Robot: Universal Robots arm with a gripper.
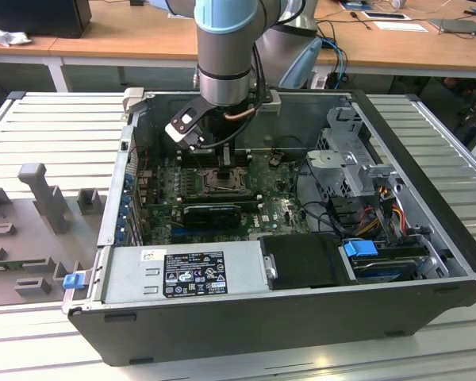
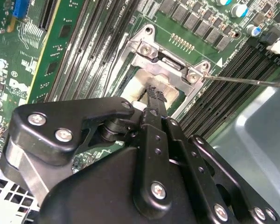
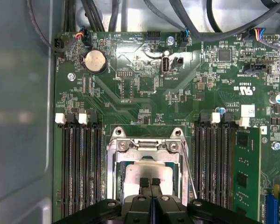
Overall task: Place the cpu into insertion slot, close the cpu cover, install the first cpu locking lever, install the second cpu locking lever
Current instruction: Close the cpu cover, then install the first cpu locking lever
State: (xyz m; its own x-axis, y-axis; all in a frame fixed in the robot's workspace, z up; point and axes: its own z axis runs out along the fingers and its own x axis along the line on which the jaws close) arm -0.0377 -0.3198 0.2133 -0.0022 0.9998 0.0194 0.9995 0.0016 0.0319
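Gripper (image 3: 149,182) closed over cpu (image 3: 144,169) in insertion slot (image 1: 222,180)

Reaches down with the arm (image 1: 226,48) into the open computer case (image 1: 301,317), straight above the motherboard (image 3: 144,93) in the exterior view. Holds both fingertips (image 3: 143,183) pressed together in the first wrist view, with nothing visible between them, right over the pale top of the cpu. Cannot tell whether they touch it.

Shows the cpu lying flat inside the insertion slot, between two banks of long black memory slots (image 3: 79,163). Shows the silvery cpu cover (image 3: 147,145) as a frame around the chip, its bar with two screws just beside the chip's edge away from the fingertips and its side strips running along the chip. Cannot tell whether the plate is pressed fully down.

Picks out a thin wire locking lever (image 3: 189,175) running beside one side strip in the first wrist view. In the second wrist view, finds that same kind of wire (image 2: 252,80) starting at a screwed corner of the frame and crossing the memory slots toward the grey case wall. Finds a round coin battery (image 3: 95,61) on the board well apart from the slot.
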